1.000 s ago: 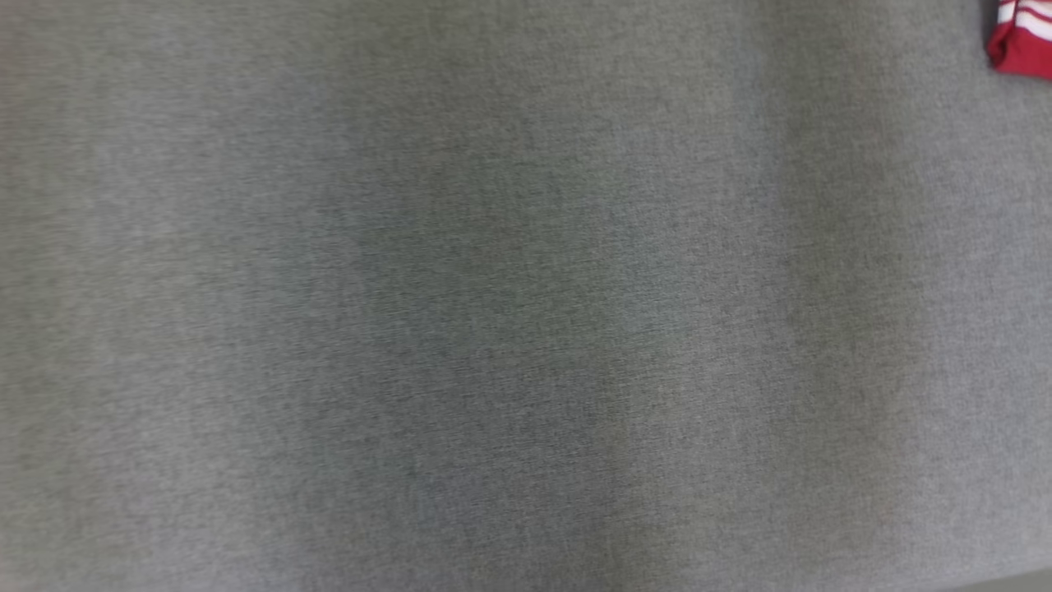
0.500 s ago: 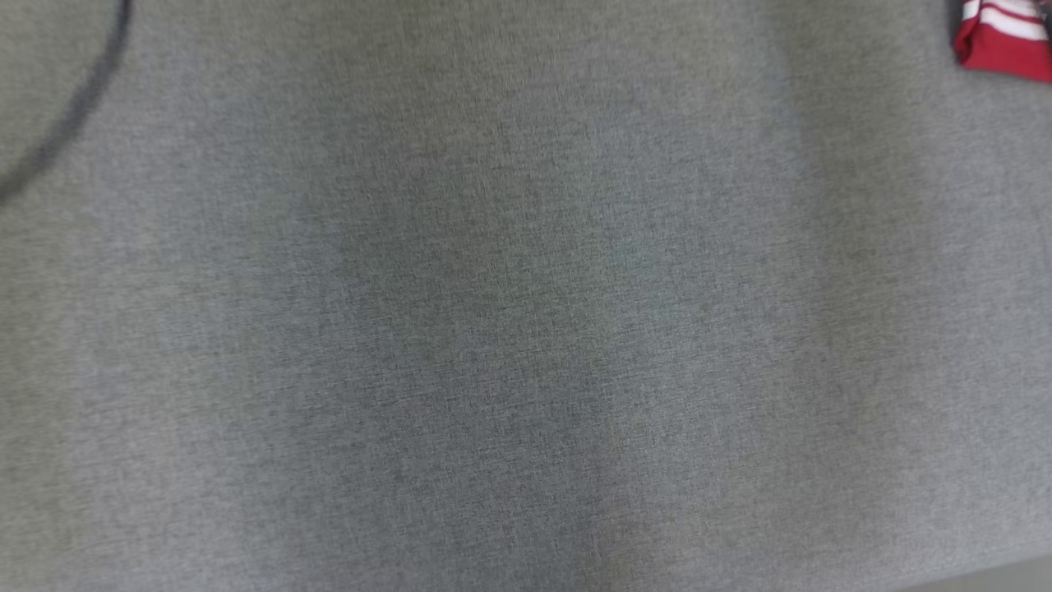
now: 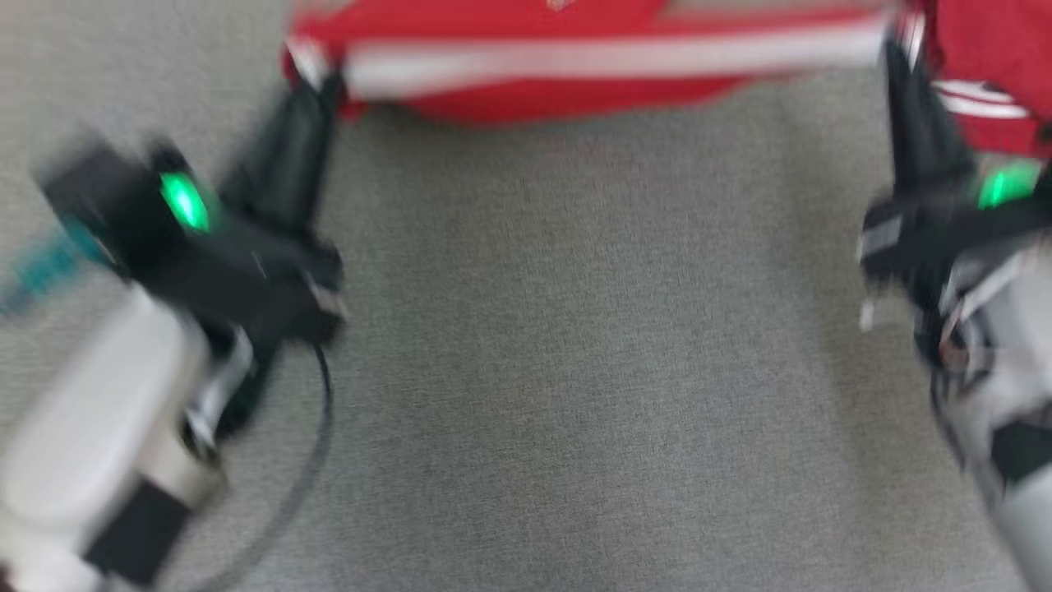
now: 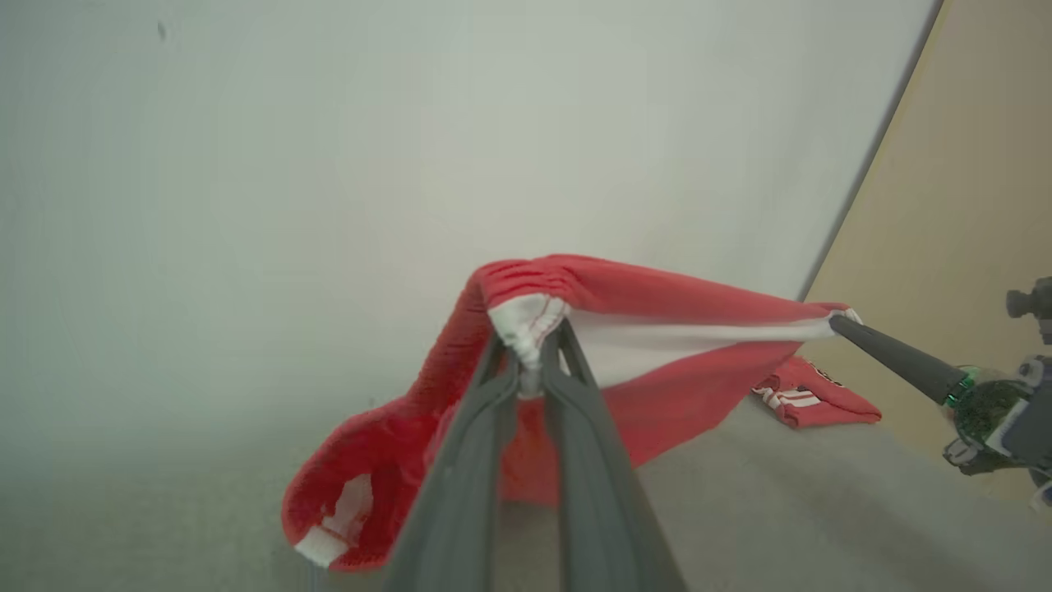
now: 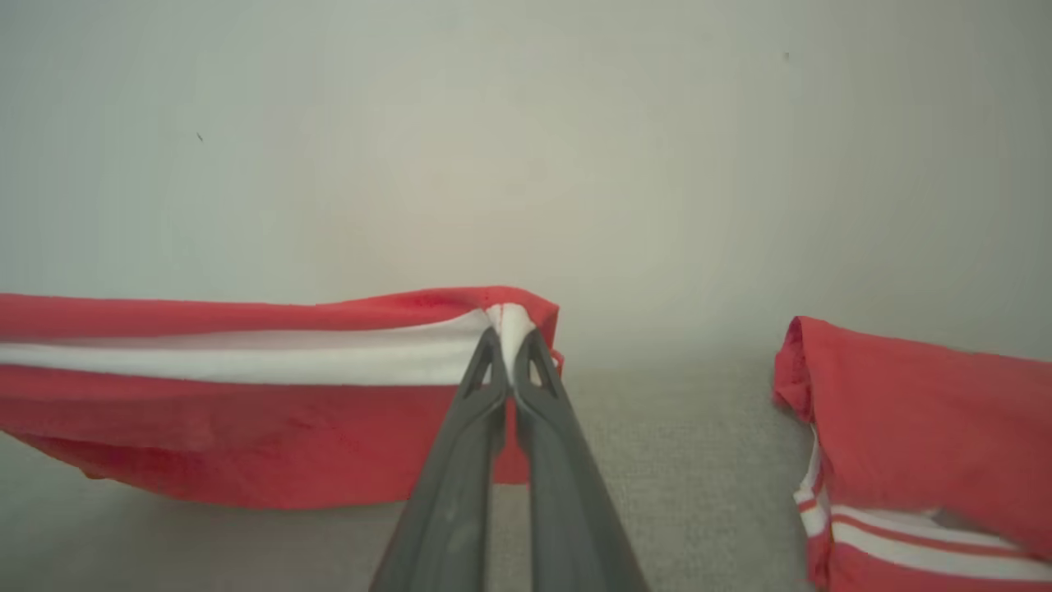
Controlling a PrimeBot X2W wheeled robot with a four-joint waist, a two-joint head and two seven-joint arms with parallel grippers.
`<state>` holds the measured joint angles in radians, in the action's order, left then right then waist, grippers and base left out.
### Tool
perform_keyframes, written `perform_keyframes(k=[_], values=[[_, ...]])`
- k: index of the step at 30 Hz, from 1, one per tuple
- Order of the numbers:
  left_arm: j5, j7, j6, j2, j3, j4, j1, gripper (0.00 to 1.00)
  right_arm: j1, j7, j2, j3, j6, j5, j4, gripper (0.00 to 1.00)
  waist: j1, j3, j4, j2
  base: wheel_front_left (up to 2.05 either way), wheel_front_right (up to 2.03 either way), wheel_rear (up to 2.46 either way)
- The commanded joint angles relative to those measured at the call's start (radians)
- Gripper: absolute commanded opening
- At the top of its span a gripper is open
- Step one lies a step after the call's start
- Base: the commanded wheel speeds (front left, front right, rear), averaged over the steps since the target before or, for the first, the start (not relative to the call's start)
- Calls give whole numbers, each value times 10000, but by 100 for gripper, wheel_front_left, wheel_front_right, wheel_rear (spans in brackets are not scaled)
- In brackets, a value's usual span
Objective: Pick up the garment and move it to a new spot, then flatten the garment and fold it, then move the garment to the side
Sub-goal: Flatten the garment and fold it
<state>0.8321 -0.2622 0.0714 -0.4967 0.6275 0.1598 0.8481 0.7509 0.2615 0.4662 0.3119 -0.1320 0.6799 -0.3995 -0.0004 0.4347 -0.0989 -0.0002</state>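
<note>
Across the top of the head view, the red garment (image 3: 526,94) hung stretched in a long band, its white stripe running from upper left to upper right. At the stripe's left end the left gripper (image 3: 316,78) had its two dark fingers pinched together on the white hem. The left wrist view showed that hem bunched between the tips, with loose cloth sagging toward the lower left of that frame. At the stripe's right end the right gripper (image 3: 897,49) was likewise clamped on the white edge, cloth squeezed between its tips in the right wrist view. The garment's lower part drooped toward the grey fabric surface (image 3: 575,370); whether it touched could not be told. In the upper right corner a second red garment (image 3: 986,90), white-striped and folded, lay apart from the held one. The head view was blurred.
</note>
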Motion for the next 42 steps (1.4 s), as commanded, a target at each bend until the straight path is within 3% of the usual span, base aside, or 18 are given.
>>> perform_keyframes(k=[1, 12, 17, 29, 37, 42], values=[[-181, -33, 19, 63, -140, -65, -472, 0, -466, 40, -107, -124, 30, -88, 145, 0, 4, -548, 265, 2, 0, 0, 0], [-2059, -34, 240, 892, -462, -48, -4554, 0, -4734, -162, -847, -1114, 31, -590, 1400, 0, 4, -1704, 318, 2, 0, 0, 0], [-2961, -33, 318, 846, -699, 96, -5866, 0, -6229, -394, -1276, -1537, 30, -761, 1851, 0, 4, -2013, 316, 2, 0, 0, 0], [-3866, -34, 455, 970, -2654, 163, -8212, 0, -9295, -1475, -2407, -1535, 33, -1066, 3066, 0, 4, -2799, 334, 2, 0, 0, 0], [-4144, -35, 489, 1381, -3081, -3, -9168, 0, -10342, -1846, -2748, -1465, 31, -1229, 3686, 0, 4, -2886, 353, 2, 0, 0, 0], [-4359, -33, 556, 1784, -3184, -223, -9244, 0, -10102, -1797, -2786, -1739, 32, -1297, 4033, 0, 4, -2912, 413, 2, 0, 0, 0]])
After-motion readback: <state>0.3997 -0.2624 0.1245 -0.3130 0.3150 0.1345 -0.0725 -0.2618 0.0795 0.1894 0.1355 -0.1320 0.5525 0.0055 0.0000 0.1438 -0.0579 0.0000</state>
